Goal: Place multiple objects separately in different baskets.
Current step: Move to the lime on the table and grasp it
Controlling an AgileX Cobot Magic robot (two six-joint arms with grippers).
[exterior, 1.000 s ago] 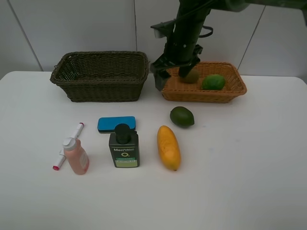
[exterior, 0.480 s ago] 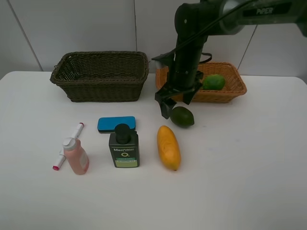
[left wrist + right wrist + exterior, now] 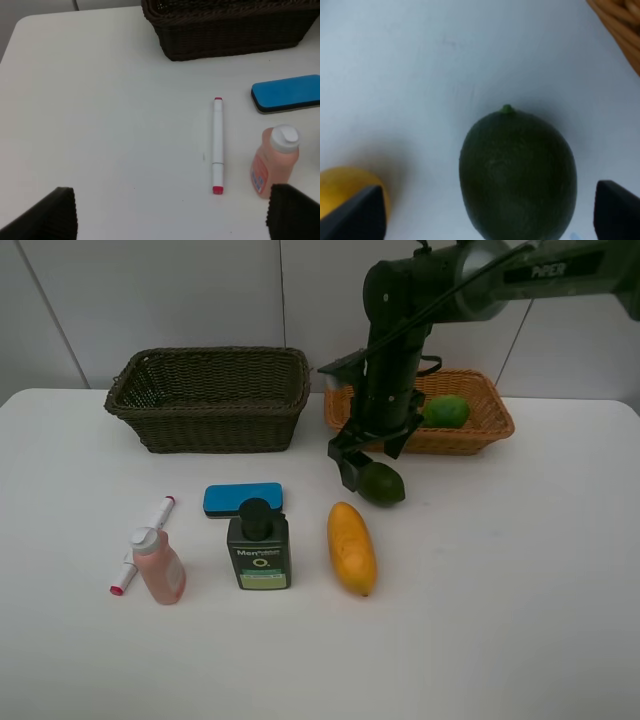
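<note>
My right gripper (image 3: 368, 468) hangs open just above the dark green avocado (image 3: 383, 485) on the table, in front of the orange-tan basket (image 3: 480, 438). In the right wrist view the avocado (image 3: 517, 172) lies between the open fingertips (image 3: 360, 215), apart from both. A bright green round fruit (image 3: 446, 411) lies in that basket. The yellow mango (image 3: 352, 547), pump bottle (image 3: 259, 547), blue eraser (image 3: 243, 497), pink bottle (image 3: 158, 567) and marker (image 3: 158, 515) lie on the table. My left gripper (image 3: 169, 215) is open over bare table beside the marker (image 3: 218, 145).
The dark brown-green basket (image 3: 208, 398) stands at the back left with nothing seen inside. My right arm (image 3: 395, 350) hides part of the orange-tan basket. The mango end (image 3: 345, 192) lies close to one right fingertip. A white wall rises behind the table.
My right arm has left the orange-tan basket, coming forward and down until its open gripper hangs over the avocado. No object has moved.
</note>
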